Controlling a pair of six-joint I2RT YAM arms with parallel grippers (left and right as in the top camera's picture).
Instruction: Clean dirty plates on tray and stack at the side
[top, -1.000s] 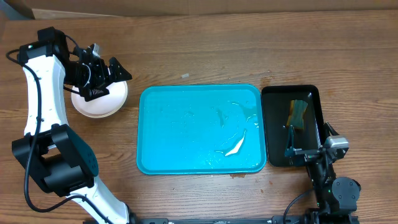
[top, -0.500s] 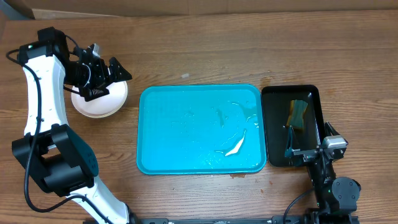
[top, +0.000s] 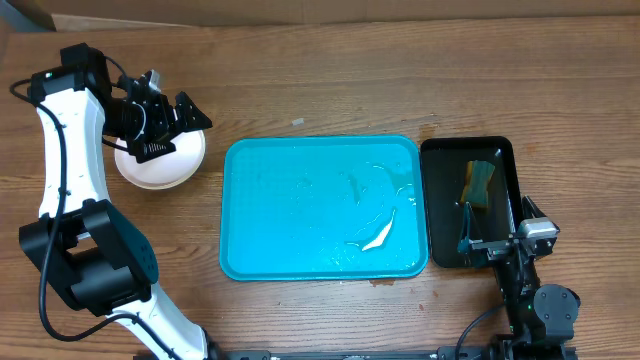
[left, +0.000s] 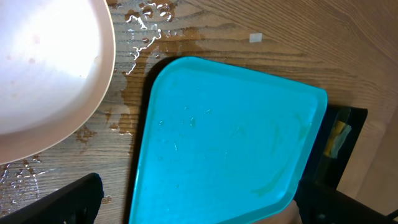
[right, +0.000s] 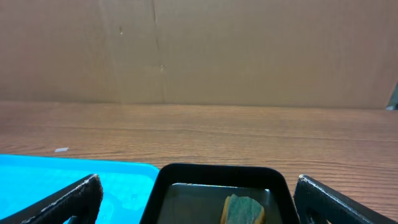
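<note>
The turquoise tray (top: 320, 207) lies mid-table with only water streaks on it; it also fills the left wrist view (left: 230, 137). The plates (top: 160, 168) sit as a white round stack on the table left of the tray, seen close up in the left wrist view (left: 43, 68). How many are in the stack I cannot tell. My left gripper (top: 180, 135) hovers open over the stack's right edge, holding nothing (left: 199, 211). My right gripper (top: 497, 222) stands open and empty at the near end of the black tray (right: 199, 205).
A narrow black tray (top: 470, 200) holding water and a yellow-green sponge (top: 480, 182) sits right of the turquoise tray. Water drops (left: 146, 25) wet the wood beside the plates. A tiny white scrap (top: 298, 122) lies behind the tray. A cardboard wall (right: 199, 50) backs the table.
</note>
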